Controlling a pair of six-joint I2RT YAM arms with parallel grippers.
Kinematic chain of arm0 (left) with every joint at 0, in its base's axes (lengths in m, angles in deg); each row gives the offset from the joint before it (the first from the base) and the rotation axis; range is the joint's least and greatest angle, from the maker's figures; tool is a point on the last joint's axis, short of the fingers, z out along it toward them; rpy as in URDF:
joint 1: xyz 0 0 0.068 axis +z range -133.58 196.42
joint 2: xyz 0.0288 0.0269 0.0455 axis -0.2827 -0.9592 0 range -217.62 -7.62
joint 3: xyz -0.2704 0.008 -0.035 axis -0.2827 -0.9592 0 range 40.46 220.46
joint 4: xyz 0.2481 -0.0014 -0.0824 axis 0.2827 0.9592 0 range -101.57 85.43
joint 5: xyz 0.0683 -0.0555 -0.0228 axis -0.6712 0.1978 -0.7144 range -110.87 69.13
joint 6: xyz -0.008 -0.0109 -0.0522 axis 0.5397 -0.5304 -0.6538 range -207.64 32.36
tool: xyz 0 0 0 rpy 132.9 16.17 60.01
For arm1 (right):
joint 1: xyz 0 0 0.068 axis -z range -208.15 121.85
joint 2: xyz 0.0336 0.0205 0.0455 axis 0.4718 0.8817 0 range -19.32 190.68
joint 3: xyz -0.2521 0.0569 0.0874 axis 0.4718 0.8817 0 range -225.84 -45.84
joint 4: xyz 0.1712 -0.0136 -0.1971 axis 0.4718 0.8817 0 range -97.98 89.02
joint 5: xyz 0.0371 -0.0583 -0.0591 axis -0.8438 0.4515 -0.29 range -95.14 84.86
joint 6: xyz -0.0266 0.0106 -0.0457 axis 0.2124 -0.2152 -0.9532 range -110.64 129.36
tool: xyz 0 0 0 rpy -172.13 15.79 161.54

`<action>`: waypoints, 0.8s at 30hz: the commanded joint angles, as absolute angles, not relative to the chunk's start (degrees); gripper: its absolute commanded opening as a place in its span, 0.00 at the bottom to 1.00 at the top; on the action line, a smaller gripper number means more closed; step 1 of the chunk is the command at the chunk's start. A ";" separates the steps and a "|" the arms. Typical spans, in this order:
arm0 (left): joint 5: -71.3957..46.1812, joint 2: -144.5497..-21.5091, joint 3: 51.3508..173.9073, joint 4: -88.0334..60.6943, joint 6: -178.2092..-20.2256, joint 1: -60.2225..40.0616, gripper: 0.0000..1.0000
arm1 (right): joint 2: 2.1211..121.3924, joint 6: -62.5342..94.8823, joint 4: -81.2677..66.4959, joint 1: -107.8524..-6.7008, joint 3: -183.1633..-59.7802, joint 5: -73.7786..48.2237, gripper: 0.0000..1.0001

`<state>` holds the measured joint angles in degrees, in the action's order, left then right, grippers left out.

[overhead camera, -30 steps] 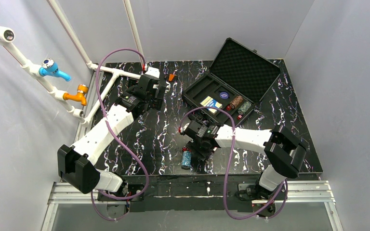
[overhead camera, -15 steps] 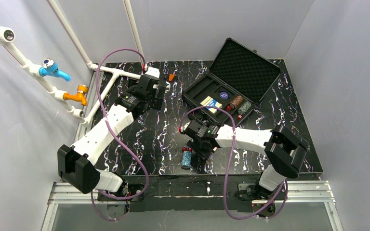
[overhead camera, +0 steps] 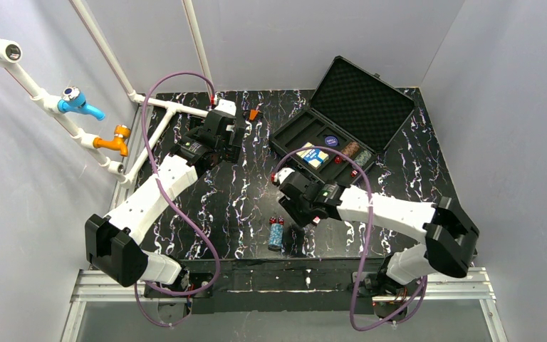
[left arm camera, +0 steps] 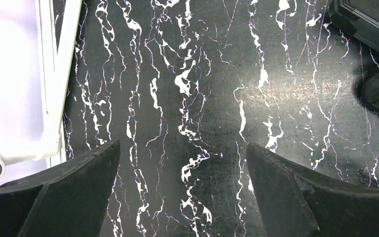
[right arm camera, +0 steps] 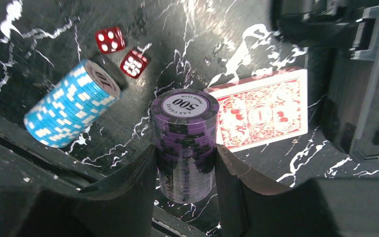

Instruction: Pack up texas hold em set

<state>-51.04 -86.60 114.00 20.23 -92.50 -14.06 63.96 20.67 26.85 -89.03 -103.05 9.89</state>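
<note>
My right gripper (right arm camera: 185, 163) is shut on a purple chip stack (right arm camera: 185, 143), one finger on each side; the stack's lower end seems just clear of the table. Beside it a blue chip stack (right arm camera: 71, 111) lies on its side, with two red dice (right arm camera: 110, 39) behind it and a red-backed card deck (right arm camera: 261, 108) flat on the table. The black case (overhead camera: 295, 134) stands open at the back right, its foam lid (overhead camera: 363, 100) raised, with a card deck (overhead camera: 313, 154) and chip stacks (overhead camera: 352, 149) inside. My left gripper (left arm camera: 182, 163) hangs open over bare table.
A white pipe frame (overhead camera: 164, 107) with a blue tap (overhead camera: 78, 101) and an orange tap (overhead camera: 117, 139) runs along the left side. A small orange piece (overhead camera: 254, 114) lies at the back. The case corner (left arm camera: 370, 24) shows right of the left gripper.
The right gripper closed on the purple stack and shifted slightly right and back with it. The right elbow swung outward. The left arm stayed still.
</note>
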 commanded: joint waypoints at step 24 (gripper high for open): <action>-51.37 -85.31 113.64 21.22 -92.12 -13.82 0.99 | 47.47 39.94 24.23 -73.01 -103.07 32.90 0.01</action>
<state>-51.04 -86.60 114.00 20.23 -92.50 -14.06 50.41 34.05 25.51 -76.77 -103.03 26.74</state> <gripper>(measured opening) 0.994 0.501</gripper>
